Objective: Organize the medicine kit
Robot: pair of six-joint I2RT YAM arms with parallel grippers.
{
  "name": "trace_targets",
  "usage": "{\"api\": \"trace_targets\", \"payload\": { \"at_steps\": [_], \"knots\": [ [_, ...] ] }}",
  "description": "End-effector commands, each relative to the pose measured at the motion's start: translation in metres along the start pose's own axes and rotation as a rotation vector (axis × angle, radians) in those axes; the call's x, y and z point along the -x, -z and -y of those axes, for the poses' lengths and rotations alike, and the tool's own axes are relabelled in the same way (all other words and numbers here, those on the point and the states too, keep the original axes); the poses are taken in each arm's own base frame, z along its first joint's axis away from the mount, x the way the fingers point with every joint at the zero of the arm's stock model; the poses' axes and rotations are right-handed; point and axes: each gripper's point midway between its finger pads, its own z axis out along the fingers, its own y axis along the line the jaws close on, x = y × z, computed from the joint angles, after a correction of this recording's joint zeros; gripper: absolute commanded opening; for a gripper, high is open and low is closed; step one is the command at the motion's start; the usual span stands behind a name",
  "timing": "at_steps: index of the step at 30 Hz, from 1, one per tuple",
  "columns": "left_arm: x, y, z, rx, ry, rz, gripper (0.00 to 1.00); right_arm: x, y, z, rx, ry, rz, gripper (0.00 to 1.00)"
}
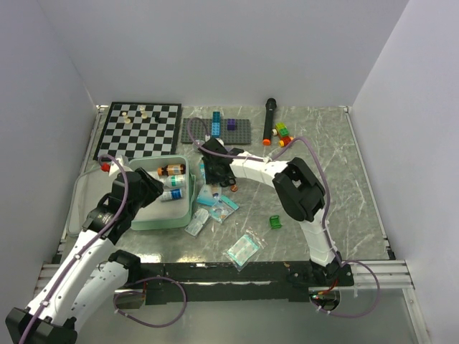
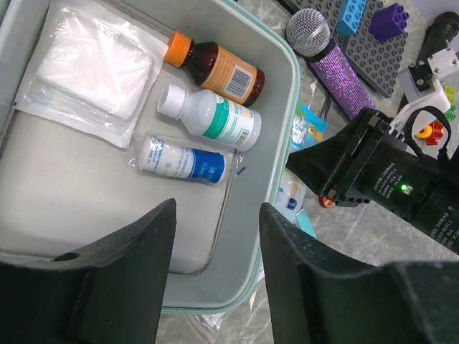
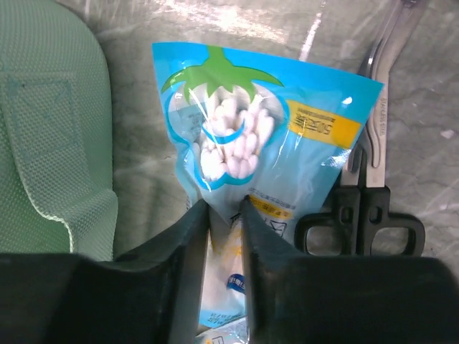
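Note:
The mint-green medicine kit (image 1: 163, 223) lies open left of centre. Its grey tray (image 2: 281, 136) holds a gauze packet (image 2: 90, 68), a brown bottle (image 2: 216, 69), a white bottle (image 2: 211, 118) and a blue-labelled bottle (image 2: 183, 160). My left gripper (image 2: 216, 215) hovers open over the tray's near rim with nothing between its fingers. Just right of the kit, my right gripper (image 3: 226, 209) is shut on the lower part of a blue bag of cotton swabs (image 3: 244, 129) that lies on the table. The kit's green cloth side (image 3: 50, 122) shows to its left.
Black-handled scissors (image 3: 366, 193) lie right beside the bag. Loose packets (image 1: 224, 208) (image 1: 244, 249) and a green block (image 1: 275, 222) lie on the table in front. At the back are a chessboard (image 1: 140, 129), a grey studded plate (image 1: 219, 130) and a microphone (image 1: 269, 120).

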Motion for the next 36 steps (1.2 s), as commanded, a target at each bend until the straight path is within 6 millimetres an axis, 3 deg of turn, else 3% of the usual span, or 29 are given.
{"api": "trace_targets", "payload": {
  "at_steps": [1, 6, 10, 15, 18, 24, 29, 33, 36],
  "knots": [
    [0.012, 0.002, 0.006, -0.005, 0.024, 0.037, 0.55, -0.023, 0.002, 0.03, -0.108, 0.002, -0.058, 0.23],
    [0.025, 0.011, 0.011, -0.014, 0.022, 0.071, 0.55, 0.009, 0.036, 0.017, -0.075, 0.009, 0.039, 0.1],
    [0.033, 0.019, 0.013, -0.019, 0.027, 0.094, 0.55, 0.041, 0.081, 0.012, -0.061, 0.02, 0.162, 0.08],
    [0.041, 0.027, 0.013, -0.027, 0.037, 0.127, 0.55, 0.061, 0.131, -0.005, -0.02, 0.117, 0.285, 0.09],
    [0.047, 0.031, 0.012, -0.019, 0.049, 0.147, 0.55, 0.063, 0.159, -0.031, 0.029, 0.253, 0.367, 0.08],
    [0.063, 0.049, 0.008, -0.004, 0.129, 0.21, 0.54, 0.041, 0.2, -0.123, 0.389, 0.624, 0.51, 0.13],
    [0.099, 0.088, 0.02, -0.054, 0.218, 0.315, 0.55, 0.018, 0.201, -0.175, 0.581, 0.861, 0.656, 0.2],
    [0.126, 0.117, 0.027, -0.079, 0.224, 0.386, 0.55, 0.012, 0.184, -0.197, 0.616, 0.951, 0.693, 0.2],
    [0.128, 0.122, 0.024, -0.068, 0.234, 0.393, 0.55, 0.017, 0.174, -0.211, 0.623, 1.006, 0.727, 0.19]
  ]
}}
